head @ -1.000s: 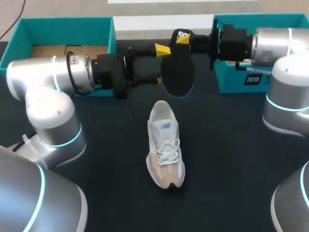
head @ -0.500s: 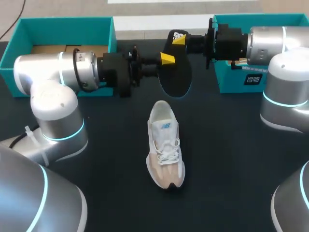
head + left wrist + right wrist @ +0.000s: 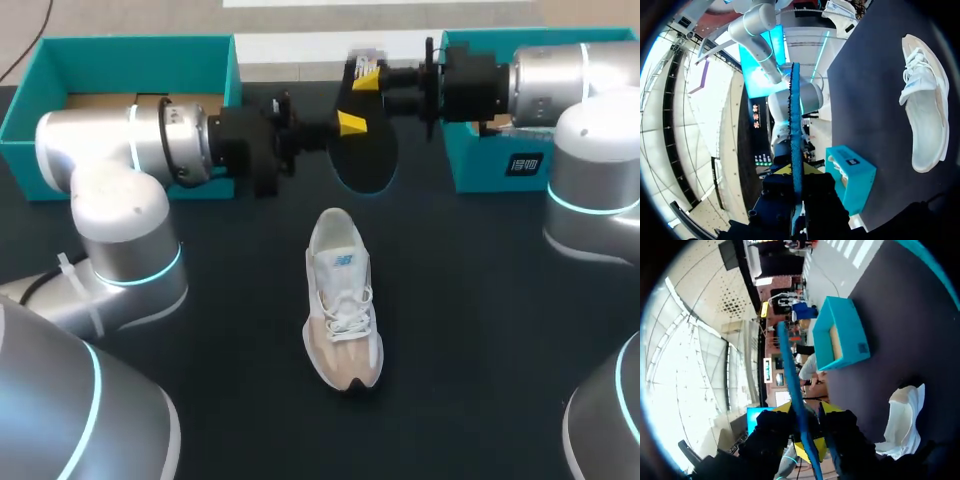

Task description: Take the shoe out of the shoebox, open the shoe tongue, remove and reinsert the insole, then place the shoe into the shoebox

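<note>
Hanging in the air above the dark table (image 3: 480,330), a black insole (image 3: 362,160) is gripped by both arms at once. The left gripper (image 3: 348,125) comes in from 9 o'clock and its yellow-tipped fingers are clamped on the insole's left edge, one on each face. The right gripper (image 3: 365,78) comes in from 3 o'clock and its fingers pinch the insole's far end at 12 o'clock. In each wrist view the insole shows edge-on as a thin blue line running straight out from between that gripper's closed-down fingers. The white and beige shoe (image 3: 343,300) lies on the table at 6 o'clock from the insole, well apart from it and from both grippers, with its toe toward the near edge and its heel opening toward the insole. Its laces are tied. The teal shoebox (image 3: 130,42) sits open at 10 o'clock from the shoe, behind the left arm, brown cardboard showing inside. A second teal box (image 3: 500,165) stands at 2 o'clock from the shoe, under the right arm.
</note>
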{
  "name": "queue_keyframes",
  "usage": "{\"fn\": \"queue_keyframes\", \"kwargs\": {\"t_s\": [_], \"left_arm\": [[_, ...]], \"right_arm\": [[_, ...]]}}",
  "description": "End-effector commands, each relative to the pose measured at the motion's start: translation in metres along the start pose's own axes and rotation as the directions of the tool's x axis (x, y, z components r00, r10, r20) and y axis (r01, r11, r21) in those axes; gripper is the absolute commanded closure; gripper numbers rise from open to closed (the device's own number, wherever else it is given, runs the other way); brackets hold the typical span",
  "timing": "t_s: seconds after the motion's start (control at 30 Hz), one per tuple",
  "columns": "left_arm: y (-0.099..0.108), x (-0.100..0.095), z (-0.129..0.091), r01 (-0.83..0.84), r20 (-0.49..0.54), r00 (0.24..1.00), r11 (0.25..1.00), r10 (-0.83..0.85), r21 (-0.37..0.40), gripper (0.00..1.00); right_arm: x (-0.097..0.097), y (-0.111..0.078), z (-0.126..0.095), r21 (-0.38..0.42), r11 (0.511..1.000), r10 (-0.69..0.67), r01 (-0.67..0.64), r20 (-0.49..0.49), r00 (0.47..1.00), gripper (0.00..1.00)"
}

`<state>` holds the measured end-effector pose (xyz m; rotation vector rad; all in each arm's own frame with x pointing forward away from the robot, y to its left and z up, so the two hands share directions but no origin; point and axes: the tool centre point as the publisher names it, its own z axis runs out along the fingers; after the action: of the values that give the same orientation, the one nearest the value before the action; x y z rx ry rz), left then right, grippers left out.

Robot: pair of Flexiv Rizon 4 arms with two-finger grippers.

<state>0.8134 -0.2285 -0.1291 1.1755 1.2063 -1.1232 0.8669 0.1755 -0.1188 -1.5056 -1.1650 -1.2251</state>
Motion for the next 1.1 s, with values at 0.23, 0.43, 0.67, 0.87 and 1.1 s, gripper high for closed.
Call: {"fn": "queue_keyframes", "kwargs": {"t_s": [0.23,0.43,0.67,0.87,1.1], "left_arm": [[-0.003,-0.007,-0.04,0.054,-0.016,0.998,0.998,-0.054,0.009,1.0],[-0.006,-0.01,-0.051,0.069,-0.005,0.998,0.998,-0.069,-0.004,1.0],[-0.004,-0.007,-0.061,0.074,-0.027,0.997,0.997,-0.074,0.006,1.0],[-0.004,-0.01,-0.067,0.062,-0.039,0.997,0.998,-0.062,0.005,1.0],[-0.006,-0.015,-0.067,0.046,-0.038,0.998,0.999,-0.046,0.008,1.0]], "right_arm": [[-0.005,-0.024,-0.044,0.009,0.987,-0.161,0.161,0.025,0.987,0.0],[-0.011,-0.03,-0.061,0.008,0.972,-0.233,0.233,0.0,0.972,0.0],[-0.011,-0.032,-0.08,0.129,0.956,-0.26,0.264,-0.046,0.965,0.0],[-0.018,-0.031,-0.095,0.198,0.955,-0.215,0.221,-0.049,0.975,0.0],[-0.023,-0.026,-0.108,0.208,0.962,-0.183,0.179,-0.001,0.983,0.0]]}}
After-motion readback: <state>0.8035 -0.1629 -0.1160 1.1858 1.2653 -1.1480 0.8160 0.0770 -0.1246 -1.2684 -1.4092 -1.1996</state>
